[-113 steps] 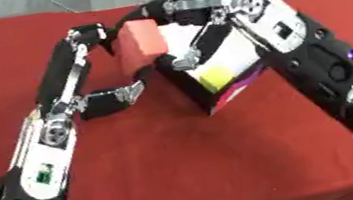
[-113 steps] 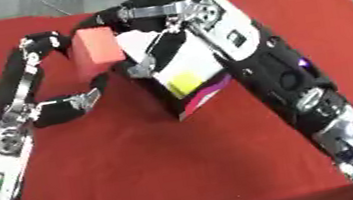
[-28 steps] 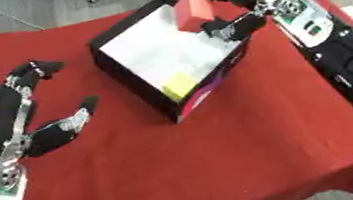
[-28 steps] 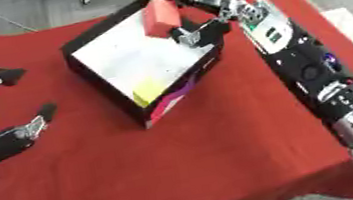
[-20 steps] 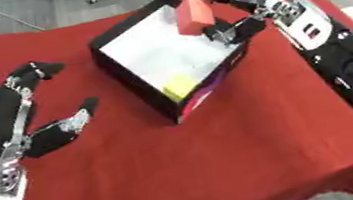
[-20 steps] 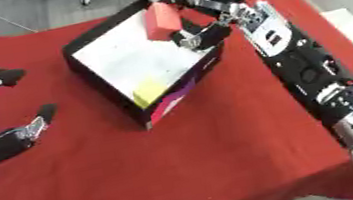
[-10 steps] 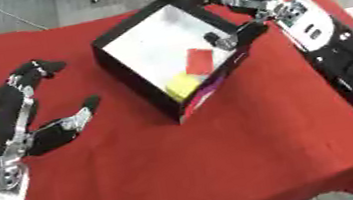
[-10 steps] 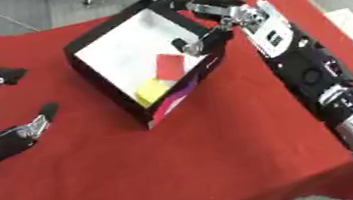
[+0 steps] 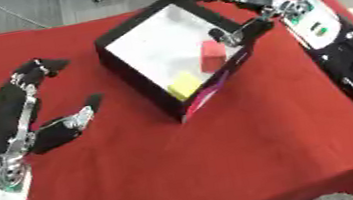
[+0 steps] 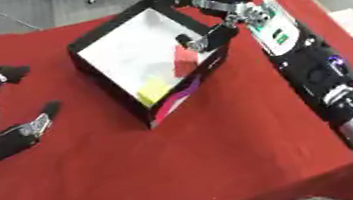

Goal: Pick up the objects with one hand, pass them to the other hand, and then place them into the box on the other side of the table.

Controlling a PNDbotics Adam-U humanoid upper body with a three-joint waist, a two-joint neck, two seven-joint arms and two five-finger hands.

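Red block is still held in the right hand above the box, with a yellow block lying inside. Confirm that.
Not quite. The red block lies inside the box beside the yellow block; the right hand holds nothing, as the left eye view shows.

Both eye views look steeply down from the head onto the red desk (image 9: 183, 172), facing its far edge at the frame's top. They share almost everything; the box (image 10: 96, 46) sits further left in the right eye view.

Red block (image 9: 211, 56) and yellow block (image 9: 183, 84) lie inside box (image 9: 137, 80).
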